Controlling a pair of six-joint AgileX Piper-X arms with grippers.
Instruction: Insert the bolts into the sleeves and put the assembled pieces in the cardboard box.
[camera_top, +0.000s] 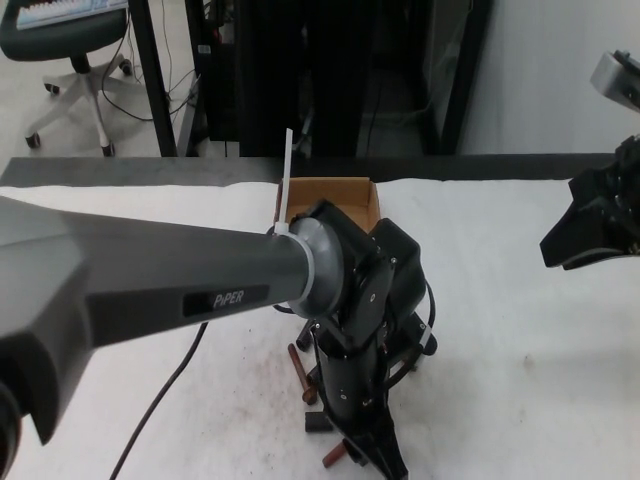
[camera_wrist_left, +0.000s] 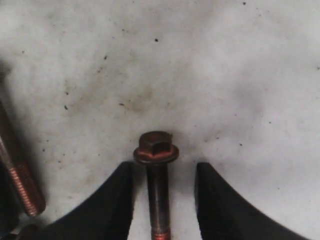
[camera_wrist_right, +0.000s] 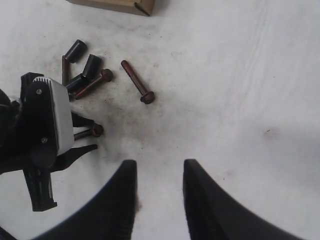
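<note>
Item: left gripper (camera_wrist_left: 165, 167), lower middle of the high view, pointed down at the white cloth (camera_top: 520, 380). Its fingers (camera_wrist_left: 112, 205) are set moderately apart and straddle a bolt (camera_wrist_left: 156, 152) lying flat on the cloth. A gap shows on each side of the shank, so the bolt is not gripped. Item: second bolt (camera_wrist_left: 20, 185), threaded end showing, on the cloth just beside that gripper. Item: cluster of three dark sleeves (camera_wrist_right: 91, 65) and further bolts (camera_wrist_right: 92, 84), lying on the cloth between the left gripper and the box, several of them touching one another. Item: lone bolt (camera_wrist_right: 137, 82), flat on the cloth, a little apart from the cluster and well apart from the right gripper. Item: right gripper (camera_wrist_right: 158, 167), at the right edge of the high view, held above the cloth with its fingers parted over bare cloth. Item: cardboard box (camera_top: 330, 200), top open, upper middle of the high view, beyond the left arm near the far edge of the cloth.
</note>
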